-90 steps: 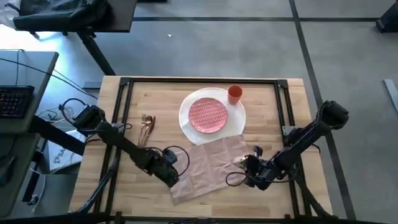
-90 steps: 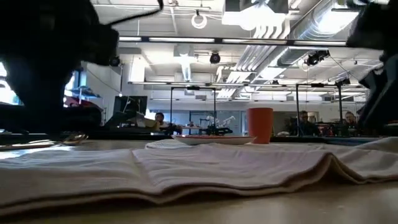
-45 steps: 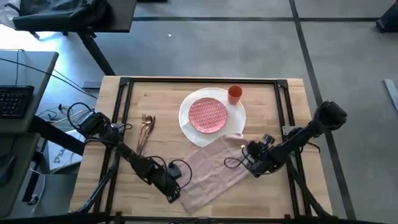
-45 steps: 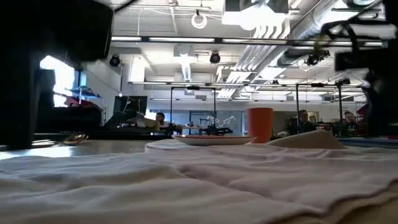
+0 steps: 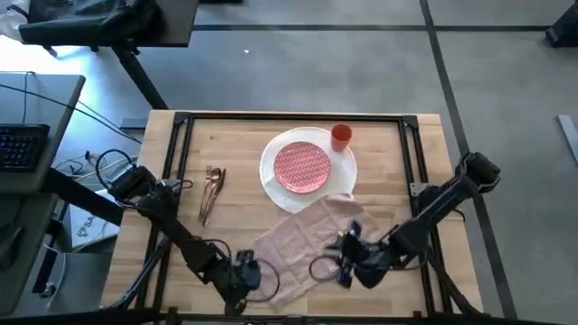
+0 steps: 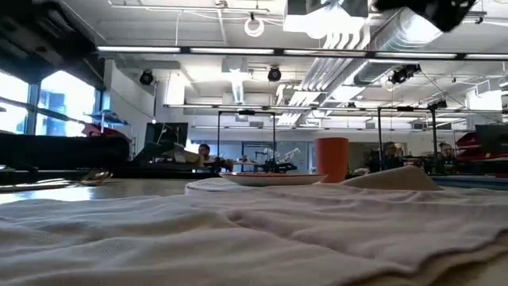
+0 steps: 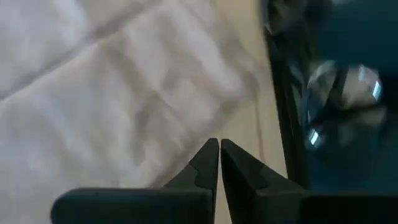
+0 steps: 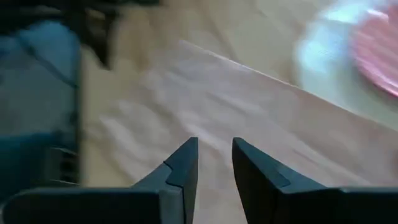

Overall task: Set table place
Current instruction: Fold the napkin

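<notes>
Our left gripper [image 5: 242, 269] hangs at the near edge of the table [image 5: 194, 271], just beside the pink napkin [image 5: 302, 242]. Its fingers are pressed together on nothing. To fold it well, we think we should pinch just one corner. Farther back lies the cutlery [image 5: 212, 190]. The red plate [image 5: 302, 167] sits on the white plate [image 5: 271, 181]. The cup [image 5: 340, 136] looks empty. Our right gripper [image 5: 346, 255] is over the napkin, fingers a little apart.

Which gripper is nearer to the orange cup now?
The right gripper is nearer: it is over the napkin, below the orange cup in the high view. The left gripper is at the table's front edge, farther away.
</notes>
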Motion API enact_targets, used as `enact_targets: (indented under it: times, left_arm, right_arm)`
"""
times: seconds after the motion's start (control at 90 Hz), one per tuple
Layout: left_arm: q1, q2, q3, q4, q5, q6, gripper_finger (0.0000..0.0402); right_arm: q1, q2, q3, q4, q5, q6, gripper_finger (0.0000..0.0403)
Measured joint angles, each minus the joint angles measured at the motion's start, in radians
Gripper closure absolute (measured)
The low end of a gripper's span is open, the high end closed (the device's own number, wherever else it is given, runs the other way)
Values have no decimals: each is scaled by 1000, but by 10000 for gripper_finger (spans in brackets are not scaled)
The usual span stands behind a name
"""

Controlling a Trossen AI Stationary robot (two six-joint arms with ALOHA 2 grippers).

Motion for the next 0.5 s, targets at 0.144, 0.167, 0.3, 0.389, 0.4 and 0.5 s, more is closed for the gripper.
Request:
enact_targets:
  times: [0.144, 0.167, 0.3, 0.389, 0.4, 0.5]
  left_arm:
    - [-35, 0, 0, -31, 19, 145, 340]
    - [-39, 0, 0, -42, 11, 161, 330]
    - [-55, 5, 0, -132, -98, 273, 278]
    - [-56, 29, 0, -183, -156, 365, 259]
    - [-55, 33, 0, -187, -161, 375, 258]
    - [-45, 70, 0, -223, -220, 450, 253]
  right_arm:
    - [35, 111, 85, 72, -11, -30, 324]
    - [39, 128, 98, 70, -15, -28, 324]
    - [71, 219, 179, 68, -25, -23, 324]
    - [88, 259, 226, 68, -27, -23, 324]
    - [90, 262, 232, 68, -28, -23, 324]
    - [106, 280, 263, 66, -33, -19, 324]
